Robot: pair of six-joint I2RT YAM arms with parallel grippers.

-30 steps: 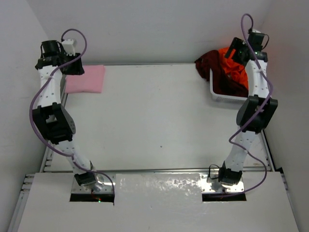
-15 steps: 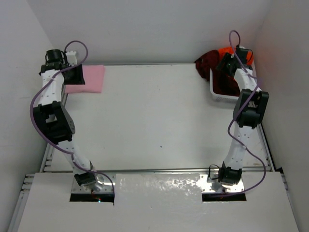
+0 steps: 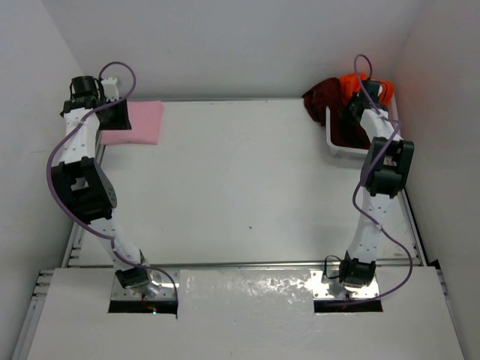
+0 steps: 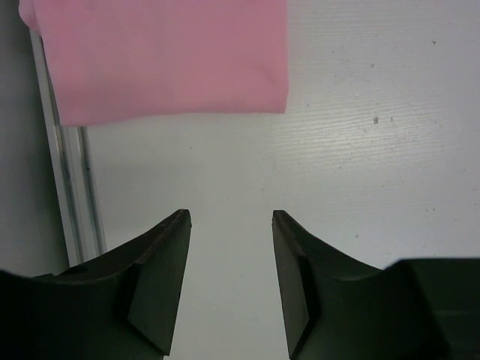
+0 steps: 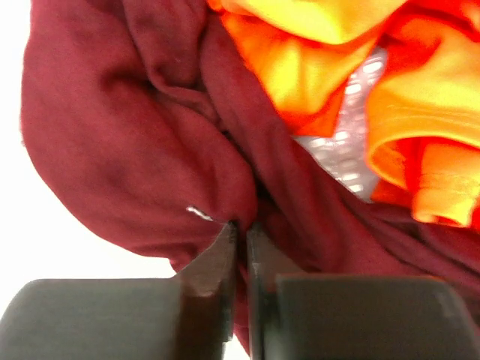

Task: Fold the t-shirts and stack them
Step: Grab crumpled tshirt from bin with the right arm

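Soft matt cloth in the pink t-shirt (image 4: 165, 60), smooth and fine-knit. Same dull cloth in the maroon t-shirt (image 5: 135, 150), heavily creased; brighter, with a slight sheen, in the orange t-shirt (image 5: 405, 97). White plastic lattice for the basket (image 5: 345, 142) — faintly glossy. Matt white on the table (image 4: 360, 150), finely grained. Dark matt plastic on the fingers of the left gripper (image 4: 230, 225) and the right gripper (image 5: 241, 232). Pale metal, by the look, along the rail (image 4: 71, 195) — dull.

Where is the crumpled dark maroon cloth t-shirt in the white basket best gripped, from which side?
Probably a raised fold of the dark maroon cloth t-shirt, pinched from above: its ridges stand thin enough for a claw, clear of the bright orange cloth t-shirt.
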